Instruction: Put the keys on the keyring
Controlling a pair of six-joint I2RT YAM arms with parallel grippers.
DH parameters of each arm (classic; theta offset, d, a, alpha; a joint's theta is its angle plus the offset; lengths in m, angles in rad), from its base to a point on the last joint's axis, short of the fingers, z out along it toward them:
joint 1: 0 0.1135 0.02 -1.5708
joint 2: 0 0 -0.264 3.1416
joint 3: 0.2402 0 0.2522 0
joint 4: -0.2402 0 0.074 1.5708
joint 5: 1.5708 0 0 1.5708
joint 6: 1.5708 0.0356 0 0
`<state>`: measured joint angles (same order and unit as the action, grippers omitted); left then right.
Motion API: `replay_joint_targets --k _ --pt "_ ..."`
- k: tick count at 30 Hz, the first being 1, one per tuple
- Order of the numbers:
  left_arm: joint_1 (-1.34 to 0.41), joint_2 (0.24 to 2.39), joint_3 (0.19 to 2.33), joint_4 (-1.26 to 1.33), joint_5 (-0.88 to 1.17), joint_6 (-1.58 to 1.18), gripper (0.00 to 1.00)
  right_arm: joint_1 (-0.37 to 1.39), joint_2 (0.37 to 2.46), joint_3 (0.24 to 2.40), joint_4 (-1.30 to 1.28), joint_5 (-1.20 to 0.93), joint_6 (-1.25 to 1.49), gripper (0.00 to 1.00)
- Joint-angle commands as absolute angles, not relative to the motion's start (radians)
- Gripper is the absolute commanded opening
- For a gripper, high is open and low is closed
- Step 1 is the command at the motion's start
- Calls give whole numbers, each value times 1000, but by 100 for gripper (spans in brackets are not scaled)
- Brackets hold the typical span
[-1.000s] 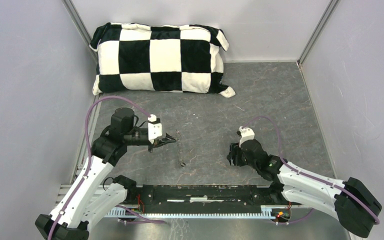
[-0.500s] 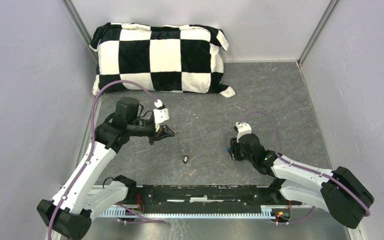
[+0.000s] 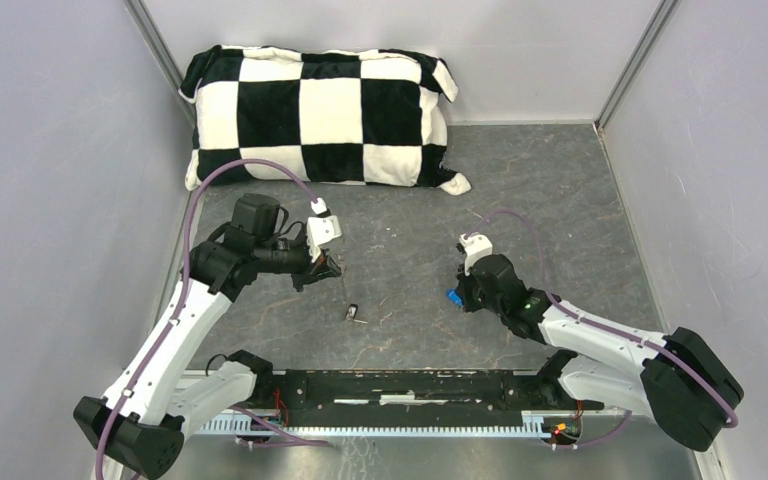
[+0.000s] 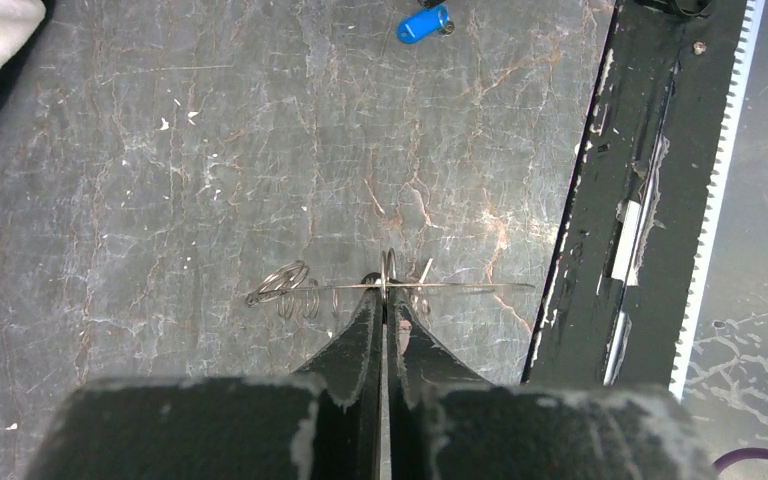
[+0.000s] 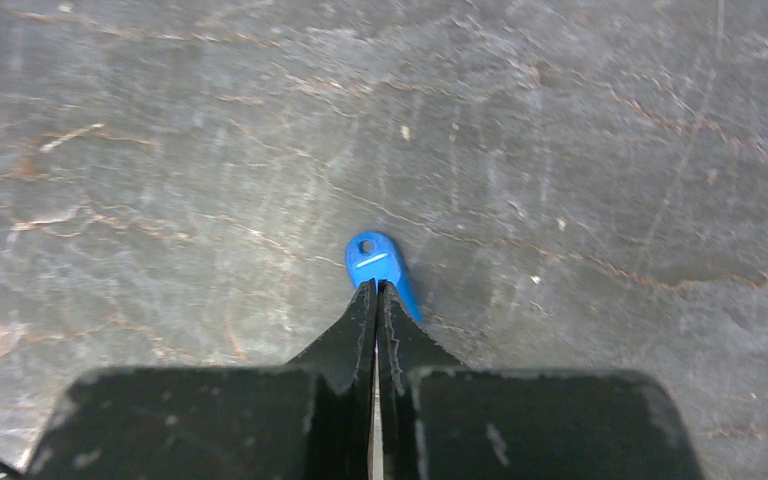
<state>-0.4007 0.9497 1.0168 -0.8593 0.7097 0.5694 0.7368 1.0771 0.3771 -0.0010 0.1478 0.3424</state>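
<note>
From above, we see the left gripper [image 3: 334, 270] shut on the upper end of the keyring [image 3: 346, 293], a thin wire running from its tips toward the near edge. The black key [image 3: 353, 314] sits at the wire's lower end, and we cannot tell whether it is threaded on. Well apart to the right, the right gripper [image 3: 461, 296] points left with the blue key [image 3: 452, 297] beneath its tips and the grey bench [image 3: 560, 200] below. A checkered pillow [image 3: 320, 115] lies at the far side. In the left wrist view, the left gripper [image 4: 388, 300] has its fingers pressed together on the keyring [image 4: 460, 287], seen edge-on as a fine line crossing the tips and reaching out to both sides. The blue key [image 4: 423, 22] shows far ahead at the top edge. In the right wrist view, the right gripper [image 5: 376, 292] is shut above the blue key [image 5: 372, 255]. The key's head, with its small hole, sticks out just beyond the tips. Whether the key touches the bench we cannot tell.
</note>
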Motion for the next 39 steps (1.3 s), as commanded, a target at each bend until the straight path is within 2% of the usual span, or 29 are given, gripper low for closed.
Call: replay_joint_targets --k 1,5,6,9,11,13,17,22,27,33,39 --pt "-400 909 1034 -843 703 548 2 732 1045 427 40 59 319 0" --pt "-401 896 1038 -824 704 530 2 733 1053 440 65 16 324 1" --pt "-400 898 1041 -823 704 526 2 733 1059 447 51 23 326 9" --pt "-400 904 1046 -822 706 517 2 733 1047 444 2 85 358 49" --pt "-400 905 1045 -822 705 513 2 736 1010 421 -51 127 393 62" --pt "-401 904 1041 -821 707 514 2 748 970 383 -49 149 421 67" --pt "-401 899 1027 -822 711 511 2 784 958 328 -24 164 470 67" --pt "-400 897 1026 -824 708 503 2 881 1023 321 17 235 527 59" --pt "-401 892 1020 -823 707 500 2 975 1079 352 -33 395 570 61" --pt "-401 887 1011 -824 720 494 2 991 1085 344 -39 511 577 55" --pt "-400 887 1009 -824 717 493 2 991 1103 341 -8 524 555 49"
